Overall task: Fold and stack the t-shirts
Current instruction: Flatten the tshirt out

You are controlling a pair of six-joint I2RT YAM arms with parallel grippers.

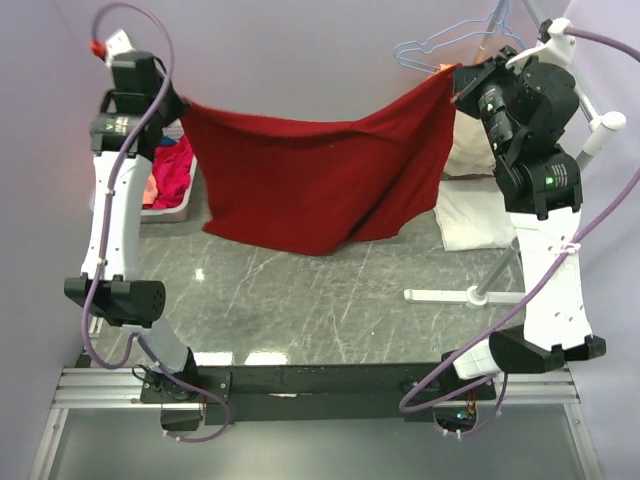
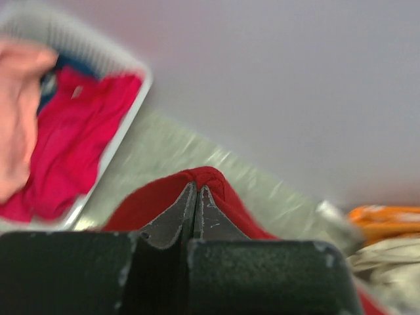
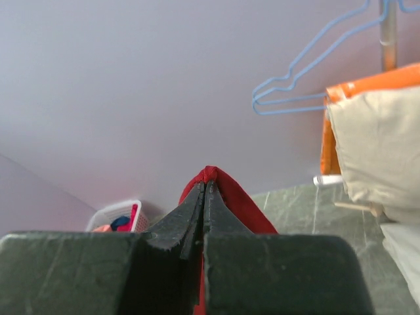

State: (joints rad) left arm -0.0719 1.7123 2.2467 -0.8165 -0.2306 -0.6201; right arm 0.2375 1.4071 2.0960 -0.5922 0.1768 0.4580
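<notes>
A dark red t-shirt [image 1: 310, 180] hangs spread out above the marble table [image 1: 300, 300], held up by two top corners, its lower edge sagging onto the table. My left gripper [image 1: 180, 103] is shut on its left corner. In the left wrist view the gripper [image 2: 197, 189] pinches the red cloth [image 2: 226, 187]. My right gripper [image 1: 455, 88] is shut on the right corner; in the right wrist view the gripper [image 3: 207, 187] has red fabric [image 3: 239, 207] folded over its tips. A cream-white t-shirt [image 1: 475, 218] lies at the right. Magenta and salmon-pink t-shirts [image 1: 172, 172] fill a basket.
The white basket [image 1: 172, 212] stands at the back left, behind the left arm. A garment rack's base [image 1: 470, 295] rests on the table's right side, with blue wire hangers [image 1: 450, 40] above. Orange [image 3: 367, 85] and beige [image 3: 380, 144] garments hang close to my right gripper.
</notes>
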